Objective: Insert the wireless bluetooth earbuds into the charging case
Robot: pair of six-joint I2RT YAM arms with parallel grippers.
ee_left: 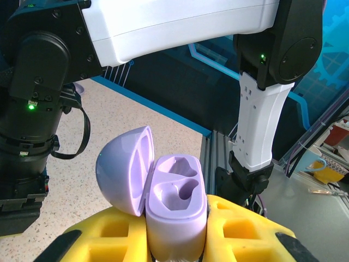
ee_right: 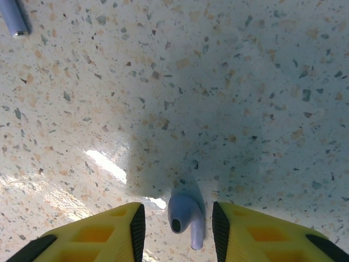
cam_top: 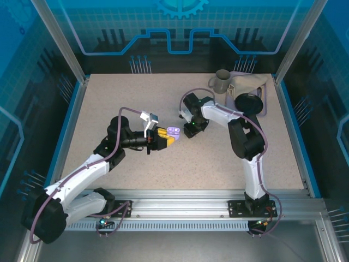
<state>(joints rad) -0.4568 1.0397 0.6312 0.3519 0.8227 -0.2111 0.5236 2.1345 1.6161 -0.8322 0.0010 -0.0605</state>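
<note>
My left gripper [ee_left: 177, 243] is shut on the lavender charging case [ee_left: 177, 204], holding it upright above the table near the centre [cam_top: 173, 132]. Its lid [ee_left: 124, 169] is swung open to the left and both moulded wells are empty. My right gripper [ee_right: 175, 226] points down at the table just right of the case, its yellow fingers [ee_right: 256, 234] open. One pale lavender earbud [ee_right: 187, 212] lies on the table between them, with a gap on each side. The tip of a second lavender earbud [ee_right: 13, 17] lies at the far left in the right wrist view.
A grey mug [cam_top: 221, 82] and a beige cloth on a lavender tray [cam_top: 251, 84] stand at the back right. The speckled table [cam_top: 136, 180] has a raised blue rim. The right arm's white forearm [ee_left: 180, 22] runs off to the right of the held case.
</note>
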